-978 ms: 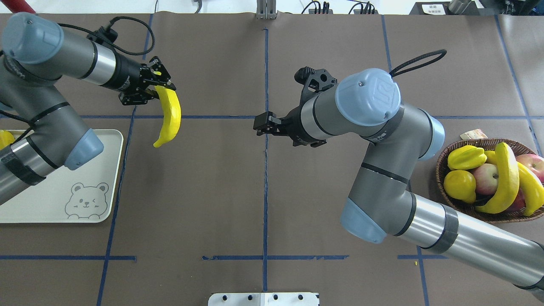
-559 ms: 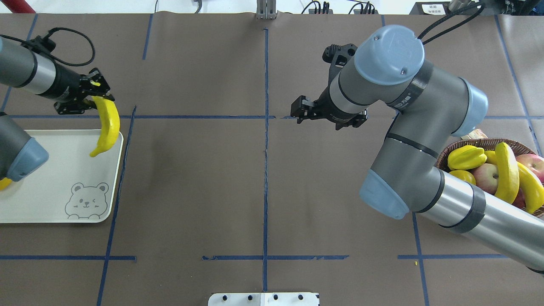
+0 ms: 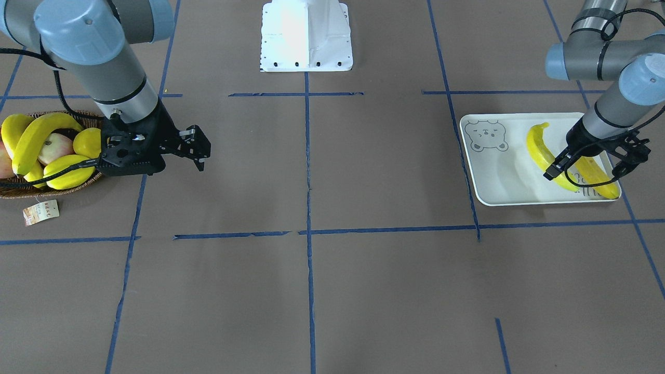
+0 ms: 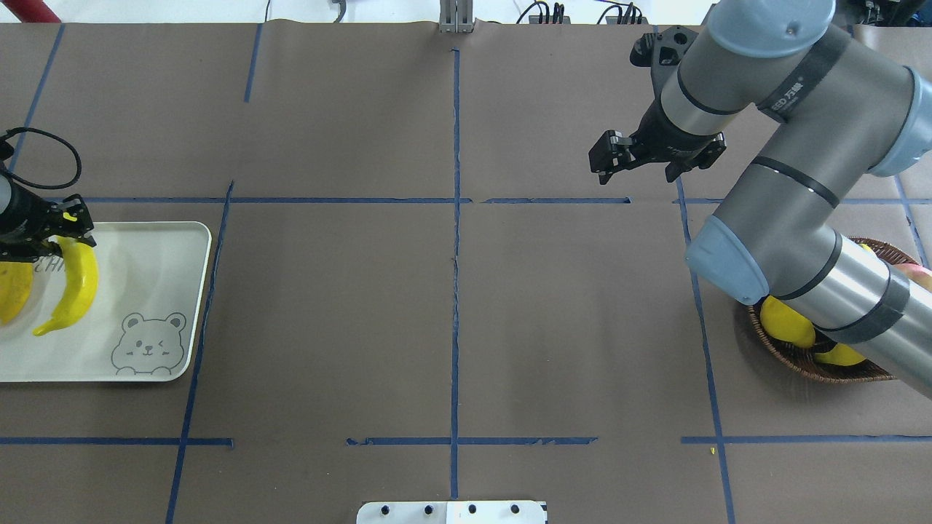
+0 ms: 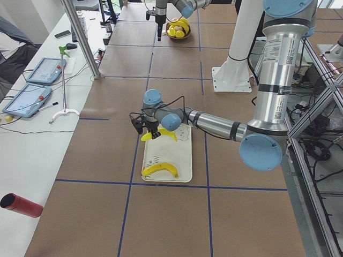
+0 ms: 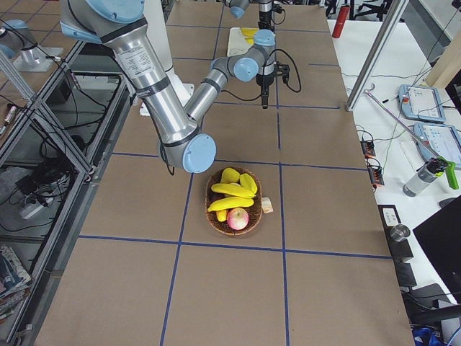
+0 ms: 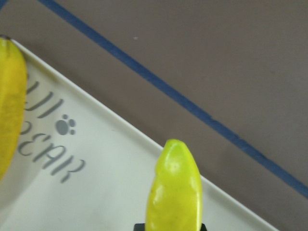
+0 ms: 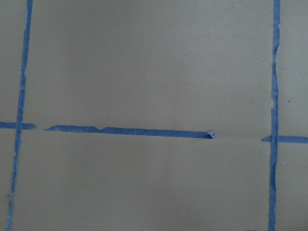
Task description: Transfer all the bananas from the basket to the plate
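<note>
Glossy banana point(image 4: 73, 280) hanging over the plate point(image 4: 160, 306)
The left gripper point(image 4: 64, 233) pinches the smooth curved fruit by one end, just beside another banana point(image 4: 14, 291) on the pale, round-cornered plate. The right gripper point(image 4: 608, 156) has its fingers spread, near the woven wicker basket point(image 4: 801, 360).

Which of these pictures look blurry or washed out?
Left wrist view: the held banana sits near the lens, soft-edged with a glossy highlight. Front-facing view: the white robot base is blown out; a soft shadow lies on the plate.
</note>
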